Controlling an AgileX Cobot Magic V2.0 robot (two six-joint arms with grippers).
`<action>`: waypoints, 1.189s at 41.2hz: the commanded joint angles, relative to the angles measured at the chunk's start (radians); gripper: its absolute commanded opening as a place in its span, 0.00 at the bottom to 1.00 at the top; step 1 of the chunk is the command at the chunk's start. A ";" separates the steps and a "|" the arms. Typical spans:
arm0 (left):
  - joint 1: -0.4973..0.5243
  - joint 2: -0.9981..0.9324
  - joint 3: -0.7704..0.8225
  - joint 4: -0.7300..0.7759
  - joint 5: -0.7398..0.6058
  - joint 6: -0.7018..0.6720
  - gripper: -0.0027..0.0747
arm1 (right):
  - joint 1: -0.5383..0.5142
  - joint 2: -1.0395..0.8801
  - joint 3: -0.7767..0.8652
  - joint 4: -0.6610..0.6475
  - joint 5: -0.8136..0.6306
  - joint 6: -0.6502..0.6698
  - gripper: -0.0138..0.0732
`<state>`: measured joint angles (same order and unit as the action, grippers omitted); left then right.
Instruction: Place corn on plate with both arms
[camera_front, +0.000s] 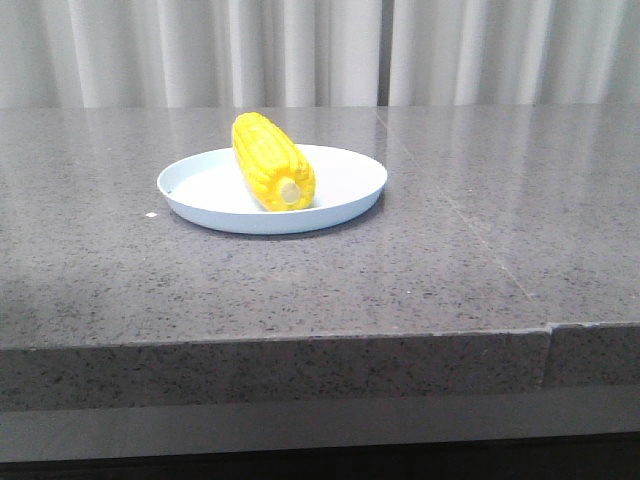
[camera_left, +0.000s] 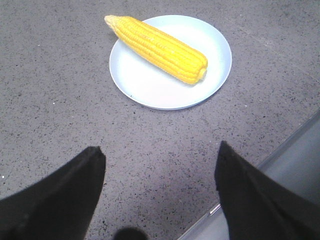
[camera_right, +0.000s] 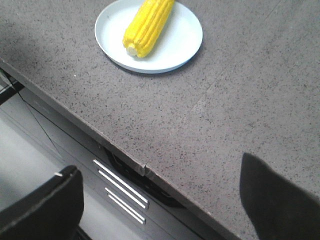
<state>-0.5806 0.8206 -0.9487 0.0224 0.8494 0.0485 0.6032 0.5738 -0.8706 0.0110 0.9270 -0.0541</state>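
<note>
Grey speckled stone bench (camera_front: 480, 270), broad and glossy, running back to pale pleated curtains (camera_front: 300, 50); seam lines across the top, a front edge dropping to dark cabinet fronts with metal drawer handles (camera_right: 122, 192) in the right wrist view.

Round pale blue-white plate (camera_front: 345, 205) resting flat on the bench, a little left of centre in the front view, well back from the front edge. Same plate (camera_left: 150, 85) seen from the left wrist, and again (camera_right: 175, 45) from the right wrist.

Yellow corn cob (camera_front: 270, 160) lying on its side inside the plate, pale stub end toward the camera, tapered tip pointing away. From the left wrist, corn cob (camera_left: 160, 47) lying diagonally, tapered tip reaching over the plate's rim. From the right wrist, cob (camera_right: 147, 25) with stub inside the plate, far end cut off by the frame edge.

Left tool (camera_left: 160, 170) raised over bare bench, angled down toward the plate, well apart from it; black fingers (camera_left: 65, 195) spread wide, nothing between them.

Right tool (camera_right: 160, 195) raised above the bench's front edge, tilted toward the plate, well apart from it; fingers (camera_right: 272, 195) likewise wide apart, holding nothing.

Neither arm visible in the front view.
</note>
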 joint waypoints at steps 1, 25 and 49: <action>-0.008 -0.003 -0.026 -0.006 -0.068 -0.010 0.63 | -0.007 -0.009 -0.013 -0.011 -0.089 -0.005 0.90; -0.008 -0.003 -0.026 -0.006 -0.068 -0.010 0.01 | -0.007 -0.009 -0.006 -0.011 -0.093 -0.005 0.08; 0.000 -0.021 -0.017 -0.006 -0.075 -0.010 0.01 | -0.007 -0.009 -0.006 -0.011 -0.092 -0.005 0.08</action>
<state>-0.5806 0.8182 -0.9456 0.0224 0.8474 0.0485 0.6032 0.5625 -0.8514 0.0093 0.9047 -0.0541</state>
